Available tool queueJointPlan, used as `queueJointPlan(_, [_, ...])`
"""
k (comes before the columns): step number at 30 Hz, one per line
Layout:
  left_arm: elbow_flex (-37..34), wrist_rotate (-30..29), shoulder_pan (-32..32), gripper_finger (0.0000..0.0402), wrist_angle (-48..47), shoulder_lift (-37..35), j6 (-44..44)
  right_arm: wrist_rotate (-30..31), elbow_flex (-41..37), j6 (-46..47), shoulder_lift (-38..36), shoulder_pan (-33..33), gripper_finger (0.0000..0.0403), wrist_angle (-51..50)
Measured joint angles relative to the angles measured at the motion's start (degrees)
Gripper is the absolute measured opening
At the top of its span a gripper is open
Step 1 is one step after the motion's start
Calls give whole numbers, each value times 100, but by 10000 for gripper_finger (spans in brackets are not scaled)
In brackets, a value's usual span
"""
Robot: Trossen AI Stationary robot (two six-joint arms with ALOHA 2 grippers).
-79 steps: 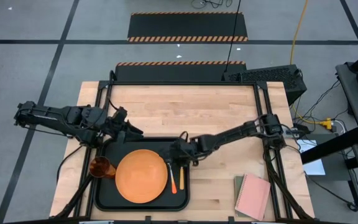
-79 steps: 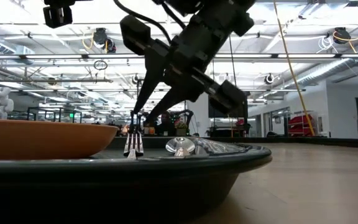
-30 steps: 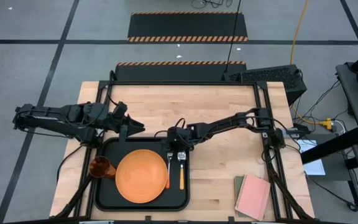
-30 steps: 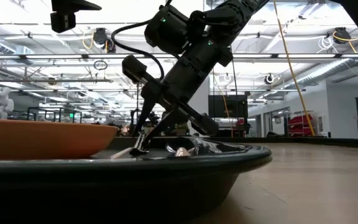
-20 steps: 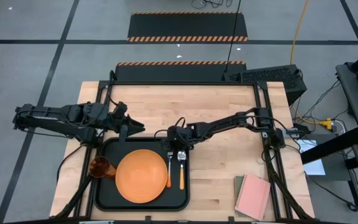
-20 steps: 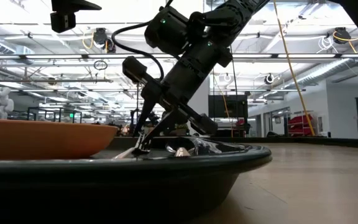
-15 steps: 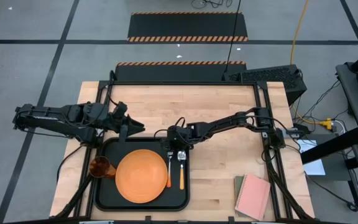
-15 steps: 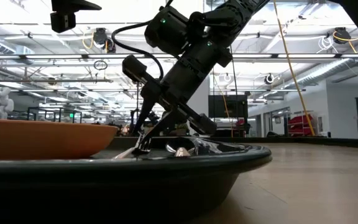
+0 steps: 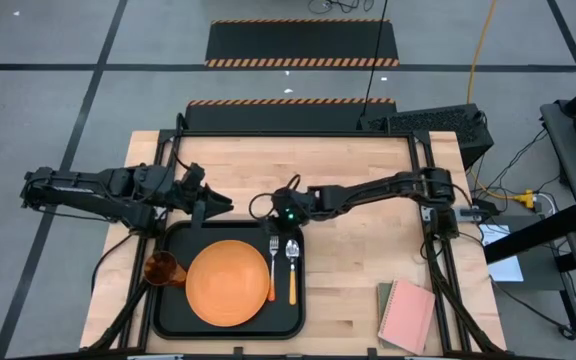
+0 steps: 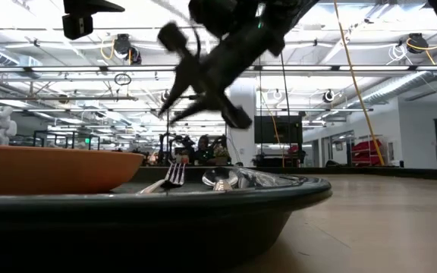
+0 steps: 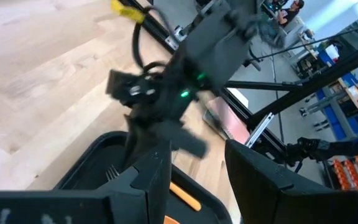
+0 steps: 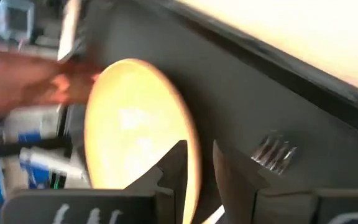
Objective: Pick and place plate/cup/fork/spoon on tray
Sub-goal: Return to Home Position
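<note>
Tray lies on the front-left part of the tabletop. Plate sits at the tray's centre, cup at its left rim beside the plate. Fork, then spoon, lie right of the plate. Notebook is at the front-right corner.

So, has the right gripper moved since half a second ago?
Yes: in the low view the right gripper has risen clear of the fork on the tray.

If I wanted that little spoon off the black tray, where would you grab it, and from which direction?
Probably by the orange handle, coming straight down from above with the jaws across its width. The spoon lies flat on the tray, and the fork lies close beside it, so the jaws should open only a little.
</note>
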Motion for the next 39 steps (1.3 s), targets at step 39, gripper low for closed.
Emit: queueJointPlan(39, [175, -488, 2, 4, -663, -548, 2611, 655, -5084, -4744, -5571, 284, 0, 2915])
